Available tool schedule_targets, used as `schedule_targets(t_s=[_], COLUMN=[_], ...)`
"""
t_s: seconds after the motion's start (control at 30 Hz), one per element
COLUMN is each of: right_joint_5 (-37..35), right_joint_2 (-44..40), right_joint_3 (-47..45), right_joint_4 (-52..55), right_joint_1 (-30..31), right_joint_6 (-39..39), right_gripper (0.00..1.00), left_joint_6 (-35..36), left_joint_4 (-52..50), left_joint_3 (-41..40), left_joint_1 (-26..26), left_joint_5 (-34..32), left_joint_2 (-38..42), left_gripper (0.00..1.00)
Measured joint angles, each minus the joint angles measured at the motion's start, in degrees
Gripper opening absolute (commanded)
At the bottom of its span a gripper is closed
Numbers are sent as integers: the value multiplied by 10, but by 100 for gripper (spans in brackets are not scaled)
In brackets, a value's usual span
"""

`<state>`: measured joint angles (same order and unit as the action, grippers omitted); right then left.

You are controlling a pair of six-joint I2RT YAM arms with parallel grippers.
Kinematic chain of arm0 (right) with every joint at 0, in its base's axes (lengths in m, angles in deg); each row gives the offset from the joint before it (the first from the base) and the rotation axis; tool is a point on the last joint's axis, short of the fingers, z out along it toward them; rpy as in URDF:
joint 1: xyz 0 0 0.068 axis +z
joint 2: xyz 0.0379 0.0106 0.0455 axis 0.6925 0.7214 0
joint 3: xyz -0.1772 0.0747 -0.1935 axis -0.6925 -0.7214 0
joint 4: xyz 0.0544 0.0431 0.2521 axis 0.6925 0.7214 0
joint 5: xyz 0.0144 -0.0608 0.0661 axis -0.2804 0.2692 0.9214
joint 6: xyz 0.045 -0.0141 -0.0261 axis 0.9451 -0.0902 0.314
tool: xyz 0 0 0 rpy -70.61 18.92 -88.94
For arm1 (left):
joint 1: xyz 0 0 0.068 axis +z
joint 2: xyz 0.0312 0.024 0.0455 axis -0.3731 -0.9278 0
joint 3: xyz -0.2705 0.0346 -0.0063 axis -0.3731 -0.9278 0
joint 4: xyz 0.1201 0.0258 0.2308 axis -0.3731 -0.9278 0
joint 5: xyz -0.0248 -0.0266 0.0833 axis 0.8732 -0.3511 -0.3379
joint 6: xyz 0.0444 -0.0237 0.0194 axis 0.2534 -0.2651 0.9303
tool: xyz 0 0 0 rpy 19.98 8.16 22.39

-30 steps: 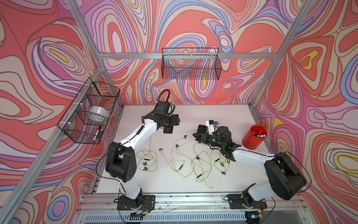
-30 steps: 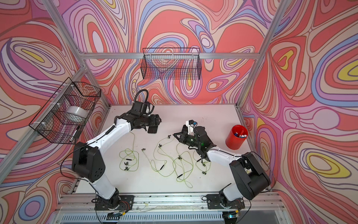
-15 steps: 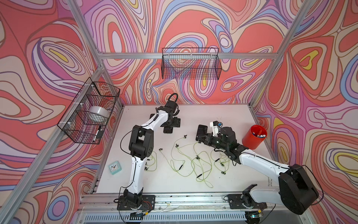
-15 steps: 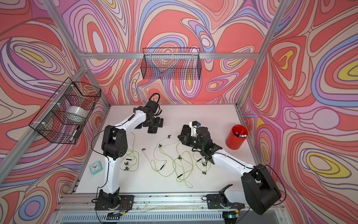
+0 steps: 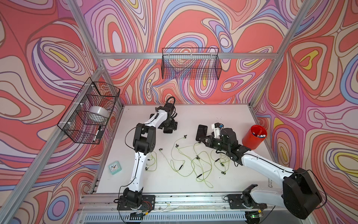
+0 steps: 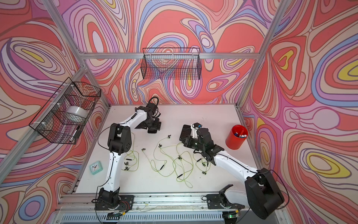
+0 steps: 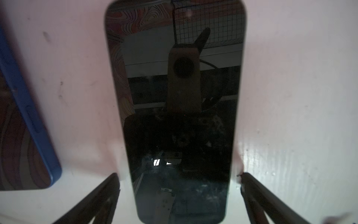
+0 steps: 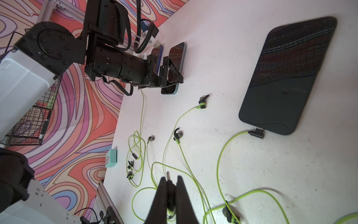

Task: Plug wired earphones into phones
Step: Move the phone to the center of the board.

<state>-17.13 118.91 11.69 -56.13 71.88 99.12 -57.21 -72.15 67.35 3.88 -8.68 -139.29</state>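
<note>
Yellow-green wired earphones (image 5: 181, 166) lie tangled across the middle of the white table. My left gripper (image 7: 179, 175) is open, its fingers either side of a black phone (image 7: 178, 97) lying flat at the back; in both top views the gripper (image 5: 169, 126) (image 6: 153, 127) covers it. A blue-edged phone (image 7: 23, 135) lies next to it. My right gripper (image 8: 170, 180) is shut on a dark earphone plug (image 8: 168, 174), metal tip poking out. Another phone (image 8: 286, 77) (image 5: 201, 132) lies beyond the right gripper (image 5: 203, 140), with a plug (image 8: 256, 133) at its near end.
A red cup (image 5: 253, 137) with markers stands at the right edge. A mint-green clock (image 5: 114, 167) sits near the front left. Wire baskets hang on the left wall (image 5: 89, 112) and the back wall (image 5: 190, 64).
The left arm's elbow has swung right and toward the back, uncovering the clock, and its gripper has opened wider over the back phone. The right arm has swung its elbow out to the right, its shut gripper staying near its phone.
</note>
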Motion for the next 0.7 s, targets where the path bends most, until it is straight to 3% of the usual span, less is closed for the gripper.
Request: schedule_targets(t_s=[0.33,0.57,0.7], right_joint_5=[-10,-16,-22], right_joint_2=[-9,-12,-10], right_joint_3=[-1,-1,-1], right_joint_4=[12,21,30], right_joint_1=[0,0,0], right_joint_6=[-4,-5,-8], right_gripper=[0,0,0], left_joint_6=[29,35,12], left_joint_4=[-43,-61,-29], left_joint_3=[45,59,3], left_joint_1=[0,0,0], left_joint_5=[14,14,11], left_joint_2=[-25,-33,0], left_gripper=[86,70,58])
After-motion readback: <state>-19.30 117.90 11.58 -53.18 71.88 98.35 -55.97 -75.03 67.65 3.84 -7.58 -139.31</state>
